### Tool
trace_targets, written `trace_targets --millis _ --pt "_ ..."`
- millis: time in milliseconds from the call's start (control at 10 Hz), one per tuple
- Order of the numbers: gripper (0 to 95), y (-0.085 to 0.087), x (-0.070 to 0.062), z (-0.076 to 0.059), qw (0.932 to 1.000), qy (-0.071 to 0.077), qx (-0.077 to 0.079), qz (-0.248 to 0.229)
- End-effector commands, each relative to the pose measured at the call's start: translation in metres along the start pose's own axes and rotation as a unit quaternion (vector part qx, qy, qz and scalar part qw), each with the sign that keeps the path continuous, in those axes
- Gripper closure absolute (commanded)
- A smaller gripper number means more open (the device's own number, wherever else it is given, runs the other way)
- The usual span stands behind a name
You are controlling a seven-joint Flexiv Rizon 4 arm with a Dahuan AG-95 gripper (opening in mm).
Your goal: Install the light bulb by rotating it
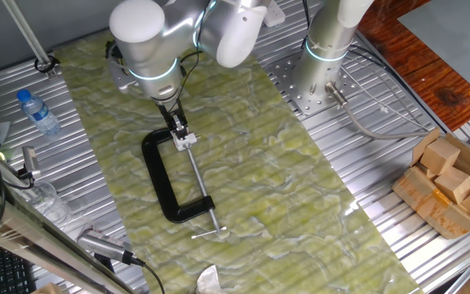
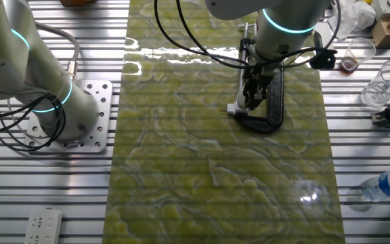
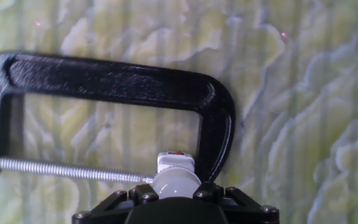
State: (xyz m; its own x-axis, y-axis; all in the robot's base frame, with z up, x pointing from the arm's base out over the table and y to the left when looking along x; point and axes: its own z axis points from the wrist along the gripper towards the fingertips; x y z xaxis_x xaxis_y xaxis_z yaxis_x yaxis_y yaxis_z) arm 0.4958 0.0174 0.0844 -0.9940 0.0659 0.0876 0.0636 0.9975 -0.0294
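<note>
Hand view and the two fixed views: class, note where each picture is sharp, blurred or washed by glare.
Hand view: the light bulb and black C-clamp look soft, and the left edge is overexposed. The other fixed view: bright glare streaks on the green mat. One fixed view: evenly lit, with a small glint near the mat's lower right edge.

Small white light bulb [image 3: 176,177] (orange-marked tip) beside clamp.

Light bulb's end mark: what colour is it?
Orange-red, on the white light bulb; the hand view shows it best.

Small white rounded light bulb [image 3: 176,180] shows an orange mark; black C-clamp [image 3: 123,84], steel screw [image 3: 67,169], green-yellow marbled mat [image 1: 300,188].
</note>
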Motion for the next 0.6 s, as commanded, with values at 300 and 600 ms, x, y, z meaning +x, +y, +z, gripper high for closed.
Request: trace_targets --millis 300,600 --pt "38.0 0.0004 -0.0001 -0.0005 0.9985 -0.003 0.002 -0.055" --pt "38.0 0.0004 0.0000 -0.0010 0.9954 -0.006 -0.003 -0.096"
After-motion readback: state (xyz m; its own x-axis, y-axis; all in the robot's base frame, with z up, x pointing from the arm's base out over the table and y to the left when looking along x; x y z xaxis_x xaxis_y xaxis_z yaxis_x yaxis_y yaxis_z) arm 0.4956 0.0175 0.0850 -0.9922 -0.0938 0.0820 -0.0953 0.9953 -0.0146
